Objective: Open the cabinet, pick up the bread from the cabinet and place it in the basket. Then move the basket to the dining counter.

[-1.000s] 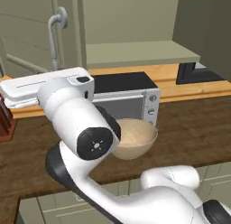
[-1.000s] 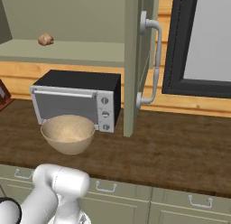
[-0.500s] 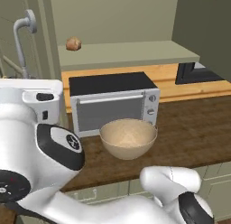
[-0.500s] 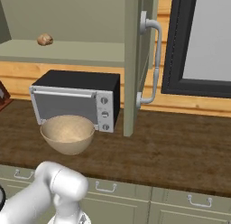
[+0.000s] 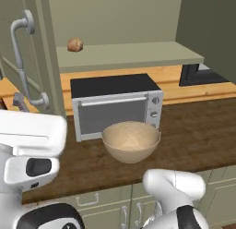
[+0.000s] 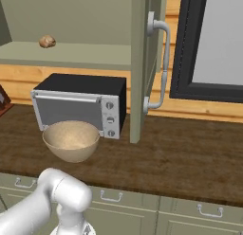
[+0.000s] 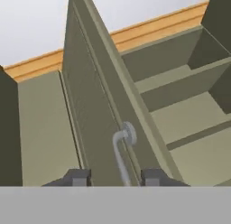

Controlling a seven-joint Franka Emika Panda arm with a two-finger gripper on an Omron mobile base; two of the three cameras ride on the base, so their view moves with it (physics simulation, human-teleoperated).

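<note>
Arm (image 5: 32, 145) at open cabinet (image 5: 39, 62)

We see our arm (image 5: 173, 189): glossy white rounded links, dark joint caps, boxy white hand housing, 2 small dark fingertips (image 7: 79, 177).

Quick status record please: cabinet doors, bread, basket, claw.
cabinet: both doors swung open, shelf exposed
bread: on the shelf, left part, not yet picked
basket: on the wood worktop in front of the microwave, nothing in it
claw: fingertips either side of the left door's bar handle, apart; no clear grip
</note>
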